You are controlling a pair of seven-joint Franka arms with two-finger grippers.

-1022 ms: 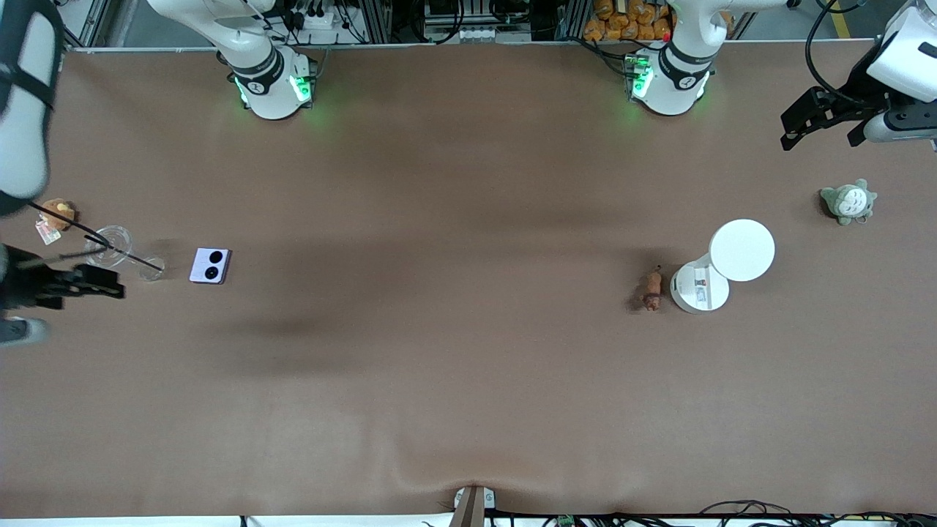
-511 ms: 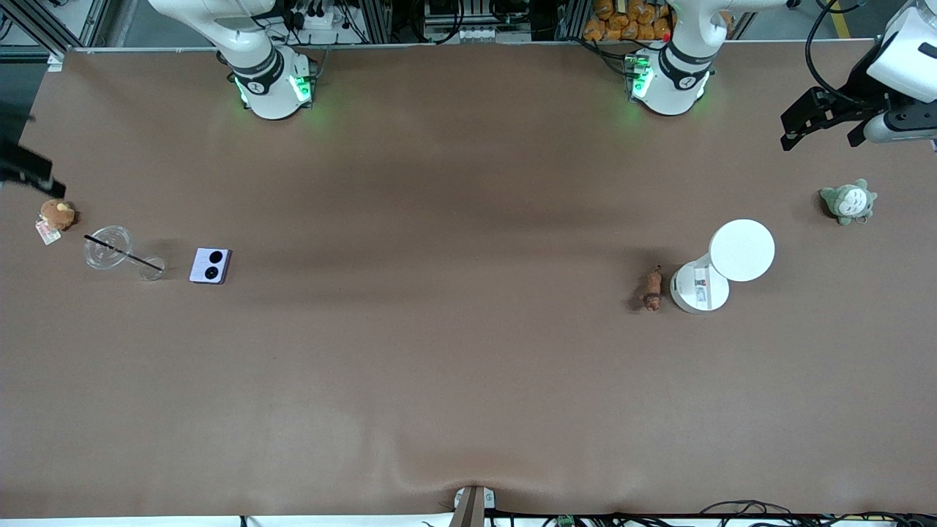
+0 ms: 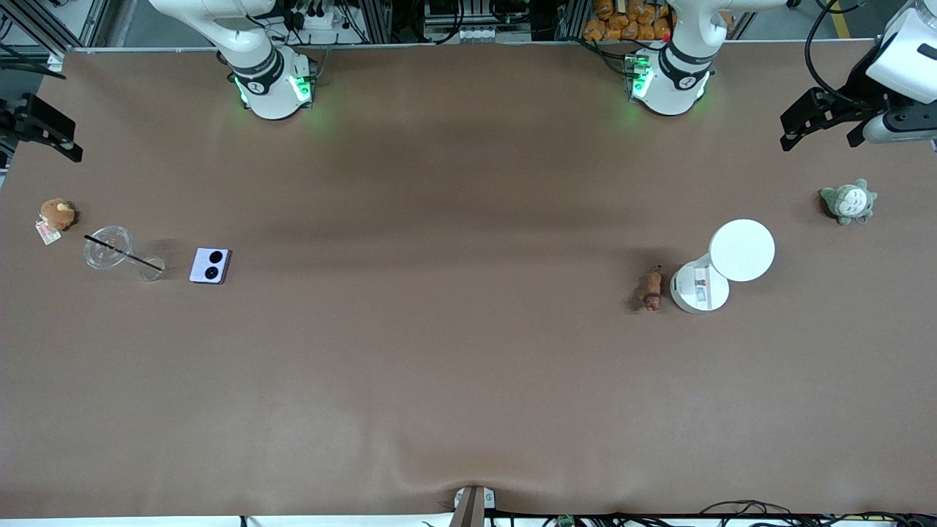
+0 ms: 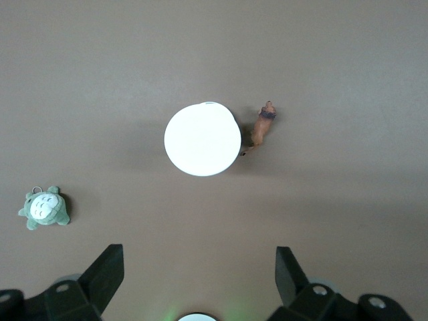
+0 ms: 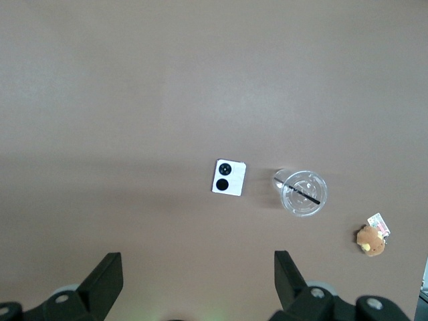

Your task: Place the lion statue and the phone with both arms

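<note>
Front view: the phone, a pale-lilac folded flip model with two black camera circles, lies flat on the brown bench toward the right arm's end. Just beside it, closer to that end, a clear plastic cup stands upright with a black straw across it, and a round brown plush toy with a small tag sits near the bench edge. The lion statue, a tiny orange-brown figurine, rests toward the left arm's end, just beside the base of a white desk lamp; whether the two touch cannot be told. A grey-green plush sits well apart from the lamp, farther from the front camera and nearer the left arm's end.

The right hand hangs over the bench edge at the right arm's end, well apart from the phone. The right wrist view shows its fingers spread wide and empty, with the phone, cup and brown plush far below. The left hand hangs over the left arm's end of the bench, above the area near the grey-green plush. In the left wrist view its fingers are likewise spread apart, gripping nothing, with the lamp, lion statue and green plush beneath.
</note>
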